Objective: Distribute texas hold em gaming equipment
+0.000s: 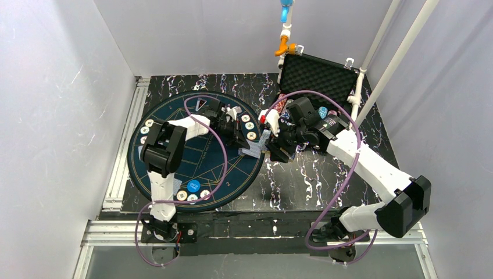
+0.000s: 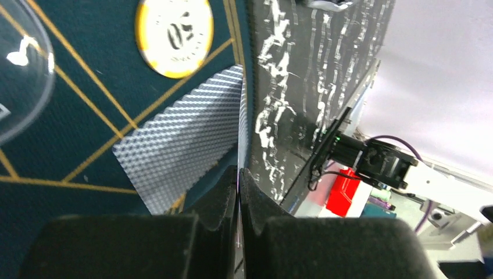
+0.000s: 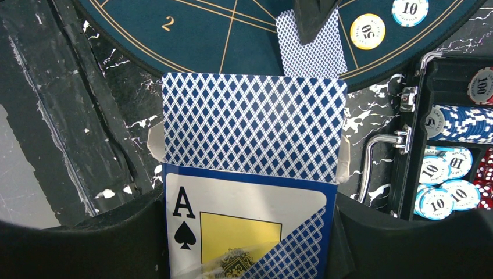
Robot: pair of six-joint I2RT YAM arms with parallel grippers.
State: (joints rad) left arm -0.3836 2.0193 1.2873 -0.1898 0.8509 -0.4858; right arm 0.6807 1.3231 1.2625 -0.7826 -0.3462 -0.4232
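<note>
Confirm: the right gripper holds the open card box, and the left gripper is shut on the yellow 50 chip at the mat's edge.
Wrong on the chip. The left gripper is shut on a blue-backed playing card at the edge of the mat; the yellow 50 chip lies free on it, per the left wrist view.

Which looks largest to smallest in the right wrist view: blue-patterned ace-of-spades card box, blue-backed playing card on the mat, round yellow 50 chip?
1. blue-patterned ace-of-spades card box, though nearest the camera.
2. blue-backed playing card, partly covered.
3. round yellow 50 chip.
</note>
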